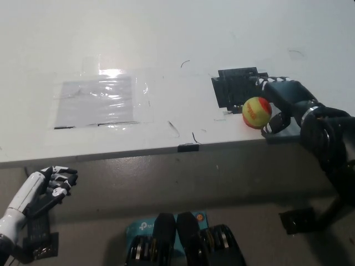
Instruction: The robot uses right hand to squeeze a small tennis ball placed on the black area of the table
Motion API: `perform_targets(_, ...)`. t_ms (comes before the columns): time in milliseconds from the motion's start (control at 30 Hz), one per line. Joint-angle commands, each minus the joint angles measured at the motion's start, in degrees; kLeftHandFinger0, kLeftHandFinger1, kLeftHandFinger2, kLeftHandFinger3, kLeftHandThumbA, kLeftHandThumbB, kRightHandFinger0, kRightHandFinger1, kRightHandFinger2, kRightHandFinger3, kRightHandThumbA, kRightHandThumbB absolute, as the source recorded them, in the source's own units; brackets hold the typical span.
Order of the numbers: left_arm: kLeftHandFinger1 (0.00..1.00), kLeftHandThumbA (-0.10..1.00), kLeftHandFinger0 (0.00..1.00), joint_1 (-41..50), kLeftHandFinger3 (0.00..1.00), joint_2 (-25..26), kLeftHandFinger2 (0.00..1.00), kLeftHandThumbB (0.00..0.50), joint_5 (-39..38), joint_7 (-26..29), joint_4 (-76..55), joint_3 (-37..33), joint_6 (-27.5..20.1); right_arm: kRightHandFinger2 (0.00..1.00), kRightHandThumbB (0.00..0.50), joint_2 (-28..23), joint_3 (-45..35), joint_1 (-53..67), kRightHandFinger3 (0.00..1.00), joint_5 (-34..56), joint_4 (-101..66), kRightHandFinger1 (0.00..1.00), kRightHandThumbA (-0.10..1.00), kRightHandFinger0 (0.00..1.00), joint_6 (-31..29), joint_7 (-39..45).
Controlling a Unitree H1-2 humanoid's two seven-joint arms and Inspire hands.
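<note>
A small yellow and red tennis ball (256,112) sits at the near right corner of the black area (234,88) on the white table (166,50). My black right hand (285,102) is open beside the ball's right side, its fingers clear of it, with the ball's left face showing. My white left hand (47,185) rests below the table's front edge at the lower left, fingers curled and holding nothing.
A clear plastic sheet (100,101) is taped to the table left of centre. The table's front edge (188,148) runs across the picture just below the ball. A teal box (138,227) lies on the floor below.
</note>
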Motion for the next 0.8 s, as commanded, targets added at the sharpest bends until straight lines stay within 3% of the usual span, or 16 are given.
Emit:
perform_targets(0,0.48,0.74,0.42,0.13,0.69,0.82,0.58,0.023,0.16,0.82,-0.69,0.96,-1.74,1.00,0.500,-2.47,-3.39,0.89,1.00,-0.10,-5.10,1.00,0.95,1.00,1.20,-2.37)
perform_targets(167,0.49,0.69,0.43,0.70,0.66,0.49,0.58,0.018,-0.72,0.61,-0.79,1.32,-1.55,1.00,0.500,-4.43,-10.61,6.61,1.00,1.97,-16.05,1.00,0.91,1.00,0.68,-3.67)
perform_targets(233,0.49,0.69,0.42,0.64,0.66,0.34,0.58,0.035,-0.43,0.80,-0.62,1.28,-1.35,1.00,0.474,-3.93,-18.05,10.64,1.00,8.23,-24.10,1.00,0.60,1.00,1.62,-3.78)
perform_targets(267,0.49,0.69,0.42,0.64,0.66,0.32,0.58,0.035,-0.42,0.81,-0.62,1.29,-1.32,1.00,0.497,-3.73,-18.84,10.97,1.00,8.59,-24.71,1.00,0.59,1.00,1.57,-3.58)
perform_targets(300,0.48,0.69,0.41,0.65,0.65,0.34,0.57,0.025,-0.23,0.87,-0.74,1.23,-1.30,1.00,0.442,-2.98,-21.19,12.26,1.00,10.23,-26.59,0.98,0.48,0.86,2.12,-3.78)
perform_targets(333,0.47,0.69,0.40,0.68,0.65,0.31,0.56,0.028,0.06,0.98,-0.85,1.11,-1.30,0.79,0.413,-1.99,-24.52,14.15,0.96,12.81,-29.34,0.70,0.43,0.62,3.05,-4.18)
perform_targets(367,0.47,0.68,0.39,0.63,0.65,0.19,0.56,0.019,-0.22,0.95,-0.24,1.10,-2.16,0.58,0.258,-0.02,-28.33,17.54,0.79,15.31,-31.73,0.49,0.32,0.45,2.19,-6.93)
perform_targets(400,0.46,0.67,0.39,0.63,0.65,0.19,0.56,0.021,-0.26,0.95,-0.18,1.10,-2.26,0.42,0.271,0.44,-29.09,17.95,0.64,15.48,-32.10,0.31,0.26,0.28,2.00,-6.93)
perform_targets(433,0.46,0.69,0.39,0.73,0.66,0.26,0.56,0.033,0.18,1.10,-0.54,1.02,-1.79,0.33,0.233,1.95,-31.55,20.85,0.55,16.29,-33.78,0.22,0.12,0.19,1.23,-8.84)
perform_targets(500,0.47,0.73,0.40,0.79,0.66,0.25,0.56,0.057,0.34,0.99,-0.54,0.86,-1.35,0.28,0.232,3.99,-35.11,23.97,0.55,18.93,-34.65,0.15,0.09,0.12,-1.21,-10.95)
perform_targets(600,0.47,0.71,0.40,0.85,0.66,0.33,0.56,0.042,0.57,1.00,-0.65,0.70,-1.55,0.24,0.228,7.52,-40.61,28.80,0.59,23.97,-36.56,0.10,0.12,0.06,-3.14,-13.17)
perform_targets(633,0.47,0.71,0.41,1.08,0.66,0.25,0.56,0.050,0.89,1.32,-0.98,0.76,-1.11,0.18,0.229,10.26,-43.93,31.08,0.53,28.67,-36.12,0.06,0.05,0.01,-6.62,-15.31)
perform_targets(700,0.49,0.71,0.43,1.03,0.68,0.23,0.59,0.049,-0.03,0.84,-0.71,0.91,-0.96,0.13,0.224,14.33,-47.57,33.71,0.44,32.12,-33.58,0.00,0.16,0.00,-10.93,-19.20)
perform_targets(767,0.50,0.71,0.44,0.76,0.69,0.04,0.60,0.044,0.08,1.05,-0.27,0.85,-1.10,0.06,0.235,17.31,-50.60,33.84,0.38,36.36,-31.09,0.00,0.17,0.00,-12.30,-20.14)
